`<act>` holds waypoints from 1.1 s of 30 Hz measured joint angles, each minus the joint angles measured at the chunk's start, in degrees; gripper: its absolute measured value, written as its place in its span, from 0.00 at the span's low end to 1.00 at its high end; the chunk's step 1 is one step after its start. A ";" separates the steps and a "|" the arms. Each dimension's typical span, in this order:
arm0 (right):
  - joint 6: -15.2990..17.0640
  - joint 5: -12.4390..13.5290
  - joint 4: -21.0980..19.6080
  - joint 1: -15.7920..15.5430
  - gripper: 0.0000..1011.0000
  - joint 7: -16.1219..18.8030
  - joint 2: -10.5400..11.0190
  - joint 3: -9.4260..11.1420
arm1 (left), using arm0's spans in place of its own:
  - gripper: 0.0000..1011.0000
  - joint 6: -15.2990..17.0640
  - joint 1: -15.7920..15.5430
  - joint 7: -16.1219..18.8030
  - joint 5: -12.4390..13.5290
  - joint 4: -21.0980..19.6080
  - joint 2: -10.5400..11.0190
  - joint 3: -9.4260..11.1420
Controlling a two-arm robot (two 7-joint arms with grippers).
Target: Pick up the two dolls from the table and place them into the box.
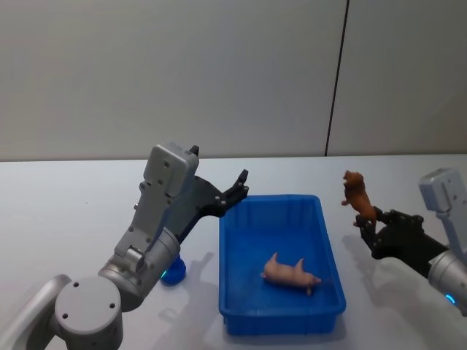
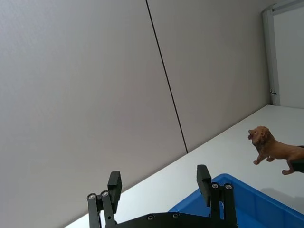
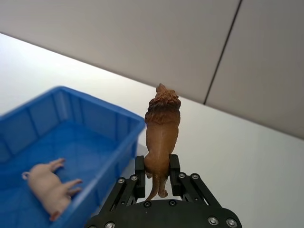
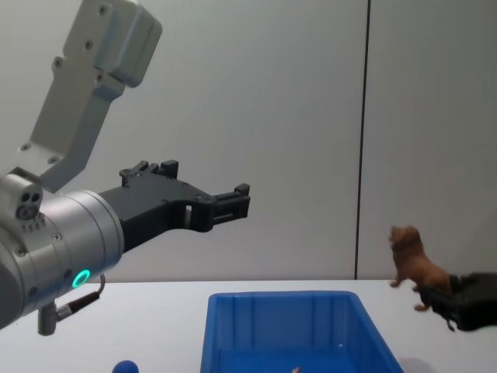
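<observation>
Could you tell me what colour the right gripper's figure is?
The figure is brown; clearest in right wrist view.

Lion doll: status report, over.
Right gripper shut on lion doll, right of box. Left gripper open, empty, near left rim. Pig doll lies inside box. Nothing blocking.

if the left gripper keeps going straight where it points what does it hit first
Probably only the back wall. The open left gripper is raised above the box near its far left corner. The brown doll held by the right gripper looks off to the side, though depth is unclear.
</observation>
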 joint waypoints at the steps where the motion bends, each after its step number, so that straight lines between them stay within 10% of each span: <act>1: -0.10 0.02 -0.34 0.03 0.27 0.33 0.03 0.00 | 0.99 0.00 0.00 0.00 0.00 0.00 0.00 0.00; 23: 4.02 2.28 -3.95 1.63 0.29 11.74 -1.37 -2.15 | 0.99 0.00 0.00 0.00 0.00 0.00 0.00 0.00; 33: 5.64 2.58 -3.51 2.01 0.62 13.41 -1.78 -2.87 | 0.99 0.00 0.00 0.00 0.00 0.00 0.00 0.00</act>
